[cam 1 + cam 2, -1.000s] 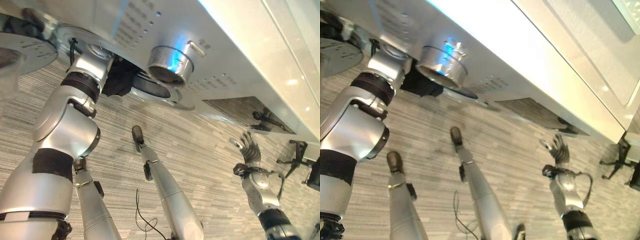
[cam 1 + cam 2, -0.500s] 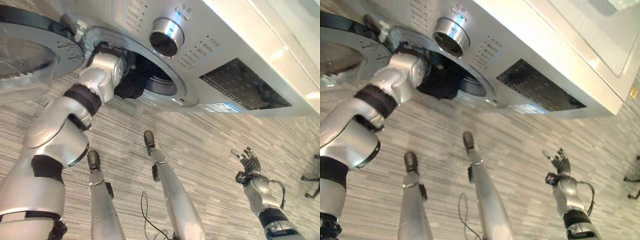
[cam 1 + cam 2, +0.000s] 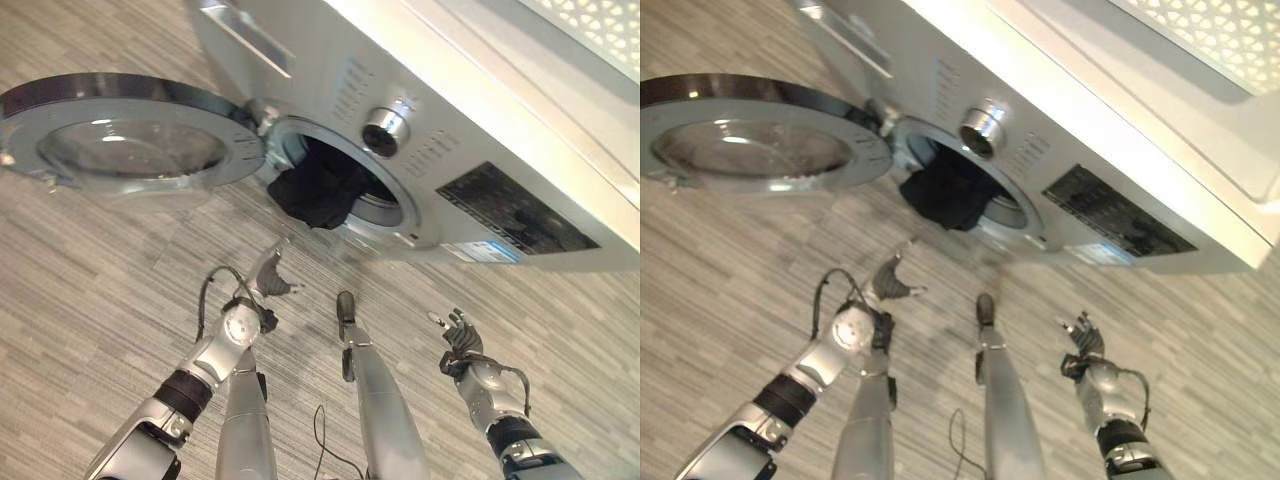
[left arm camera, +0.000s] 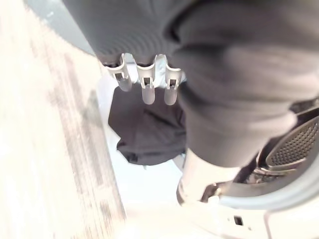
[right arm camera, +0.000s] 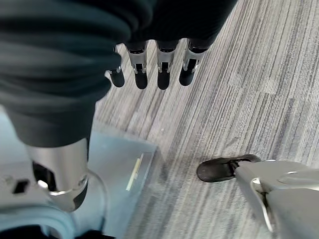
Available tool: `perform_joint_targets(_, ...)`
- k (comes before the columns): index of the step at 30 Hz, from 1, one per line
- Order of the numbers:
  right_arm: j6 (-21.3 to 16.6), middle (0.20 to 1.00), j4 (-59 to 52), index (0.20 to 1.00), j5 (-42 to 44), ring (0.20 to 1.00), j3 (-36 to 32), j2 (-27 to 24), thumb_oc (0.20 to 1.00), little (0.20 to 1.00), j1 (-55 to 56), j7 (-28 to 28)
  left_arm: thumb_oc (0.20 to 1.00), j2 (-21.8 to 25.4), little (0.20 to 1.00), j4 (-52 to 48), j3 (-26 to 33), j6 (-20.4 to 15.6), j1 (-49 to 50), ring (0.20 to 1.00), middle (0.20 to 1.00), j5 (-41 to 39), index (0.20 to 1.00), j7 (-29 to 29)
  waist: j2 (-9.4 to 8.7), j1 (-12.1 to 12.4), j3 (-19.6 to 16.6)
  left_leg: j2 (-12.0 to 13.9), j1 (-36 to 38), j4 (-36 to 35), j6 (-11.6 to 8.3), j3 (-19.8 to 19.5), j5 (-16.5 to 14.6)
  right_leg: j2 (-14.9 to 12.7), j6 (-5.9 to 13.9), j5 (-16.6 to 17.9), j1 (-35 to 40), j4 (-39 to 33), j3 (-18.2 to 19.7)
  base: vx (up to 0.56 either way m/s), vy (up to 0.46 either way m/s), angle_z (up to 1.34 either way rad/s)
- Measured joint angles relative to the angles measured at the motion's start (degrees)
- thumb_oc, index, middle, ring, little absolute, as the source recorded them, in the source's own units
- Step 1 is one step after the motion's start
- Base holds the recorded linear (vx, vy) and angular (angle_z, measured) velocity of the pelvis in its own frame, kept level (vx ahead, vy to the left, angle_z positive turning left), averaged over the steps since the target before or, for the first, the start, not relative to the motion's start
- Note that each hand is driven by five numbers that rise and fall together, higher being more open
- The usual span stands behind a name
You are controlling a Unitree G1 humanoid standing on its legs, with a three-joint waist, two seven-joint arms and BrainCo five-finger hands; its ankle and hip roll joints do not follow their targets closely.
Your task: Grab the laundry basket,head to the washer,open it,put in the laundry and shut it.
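Both robot hands hang empty with relaxed fingers, left robot hand [image 3: 268,283], right robot hand [image 3: 457,332]. Beyond, dark crumpled laundry [image 3: 318,192] droops over the silver front-loading washer [image 3: 470,160] mouth; push it inside before swinging the round glass door [image 3: 130,145] closed.

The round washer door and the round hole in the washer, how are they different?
The washer door is swung wide open to the robot's left, away from the machine, while the drum opening sits fixed in the washer's front. The washer door has a clear glass middle; the drum opening is dark, with black laundry hanging over its lower edge. Both are round with silver rims.
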Motion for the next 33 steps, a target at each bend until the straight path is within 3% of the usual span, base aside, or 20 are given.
perform_joint_targets(3, 1.10, 1.000, 2.89, 1.000, -1.57, 1.000, 1.02, -0.77, 1.000, 1.000, -3.87, -0.14, 1.000, 1.06, 1.000, -4.00, 0.77, -0.97, 2.09, 1.000, 1.000, -4.96, 1.000, -1.92, 1.47, 1.15, 1.60, -0.42, 0.16, -0.53, 0.26, -1.08, 0.60, -0.38, 0.24, -0.13, 0.54, -0.11, -1.05, -0.02, -0.007, 0.19)
perform_joint_targets(4, 1.01, 1.000, 5.04, 1.000, -1.64, 1.000, 0.93, -1.04, 1.000, 1.000, -6.67, -0.22, 1.000, 2.34, 1.000, -5.45, 0.97, -1.54, 3.55, 1.000, 1.000, -6.56, 1.000, -2.35, 2.61, 2.93, 2.45, -0.84, 0.02, -0.87, 0.24, -1.66, 1.21, -0.65, 0.28, -0.18, 0.63, 0.00, -1.46, -0.02, 0.009, 0.19)
perform_joint_targets(6, 1.12, 1.000, 9.25, 1.000, -1.65, 1.000, 0.84, -1.44, 1.000, 1.000, -10.33, -0.46, 1.000, 3.81, 1.000, -9.05, 1.53, -2.00, 6.04, 1.000, 1.000, -8.55, 1.000, -3.30, 3.76, 3.27, 3.62, -1.13, -0.27, -0.89, 0.47, -2.51, 1.56, -0.95, 0.15, -0.53, 0.51, 0.59, -2.40, -0.02, 0.055, 0.29)
perform_joint_targets(7, 1.30, 1.000, 12.86, 1.000, -1.65, 1.000, 1.13, -2.19, 1.000, 1.000, -15.02, -1.12, 1.000, 5.28, 1.000, -12.63, 3.16, -2.21, 9.31, 1.000, 1.000, -10.41, 1.000, -3.91, 5.54, 4.97, 4.73, -1.76, -0.86, -0.66, 0.14, -3.24, 1.91, -1.91, 0.10, -1.06, 0.20, 1.73, -3.42, -0.03, 0.088, 0.28)
perform_joint_targets(8, 1.49, 1.000, 14.96, 1.000, -1.62, 1.000, 1.07, -2.63, 1.000, 1.000, -16.62, -1.32, 1.000, 6.11, 1.000, -14.82, 3.91, -2.50, 11.13, 1.000, 1.000, -11.46, 1.000, -4.10, 5.65, 5.44, 4.93, -1.84, -1.24, -0.45, 0.09, -3.13, 1.94, -1.68, 0.07, -1.32, -0.44, 2.34, -3.31, -0.02, 0.059, 0.27)
perform_joint_targets(12, 2.17, 1.000, 21.61, 1.000, -1.67, 1.000, 1.80, -5.96, 1.000, 1.000, -27.12, -1.30, 1.000, 8.86, 1.000, -17.68, 5.40, -3.75, 15.04, 1.000, 1.000, -14.76, 1.000, -4.70, 8.90, 9.99, 6.09, -3.76, -4.28, 1.08, -0.03, -5.10, 2.06, -3.81, 0.49, -2.96, -3.42, 6.24, -4.04, -0.02, 0.031, 0.27)
perform_joint_targets(18, 2.35, 1.000, 24.11, 1.000, -1.63, 1.000, 1.76, -5.71, 1.000, 1.000, -33.79, -1.46, 1.000, 8.97, 1.000, -17.80, 4.26, -3.89, 12.29, 1.000, 1.000, -16.31, 1.000, -6.23, 9.20, 13.48, 6.27, -6.52, -7.23, 2.92, -0.51, -6.67, 2.59, -6.25, 1.29, -4.54, -5.60, 9.30, -4.20, 0.00, 0.042, 0.25)
perform_joint_targets(23, 3.28, 1.000, 26.25, 1.000, -1.64, 1.000, 1.88, -6.04, 1.000, 1.000, -36.50, -2.23, 1.000, 9.18, 1.000, -18.32, 4.38, -4.92, 11.79, 1.000, 1.000, -18.02, 1.000, -6.37, 9.51, 14.22, 6.20, -8.25, -10.09, 4.81, -0.32, -8.08, 2.45, -7.62, 1.43, -6.08, -7.88, 11.73, -4.17, 0.00, 0.037, 0.19)
perform_joint_targets(29, 3.38, 1.000, 30.52, 1.000, -1.43, 1.000, 0.22, -12.27, 1.000, 1.000, -42.01, -5.51, 1.000, 9.56, 1.000, -22.34, 5.05, -6.38, 11.83, 1.000, 1.000, -20.82, 1.000, -5.28, 9.74, 16.85, 6.13, -9.49, -16.30, 7.77, -0.31, -8.18, 2.42, -8.79, 1.46, -6.16, -14.21, 14.91, -3.67, 0.00, 0.030, 0.06)
perform_joint_targets(33, 3.62, 1.000, 33.18, 1.000, -0.19, 1.000, -1.40, -14.69, 1.000, 1.000, -42.76, -6.30, 1.000, 9.54, 1.000, -24.19, 5.37, -7.81, 11.94, 1.000, 1.000, -22.50, 1.000, -3.76, 9.95, 17.04, 6.01, -10.00, -17.51, 8.80, 0.25, -8.01, 2.04, -8.94, 1.23, -6.33, -15.24, 15.42, -3.32, 0.00, 0.015, 0.01)
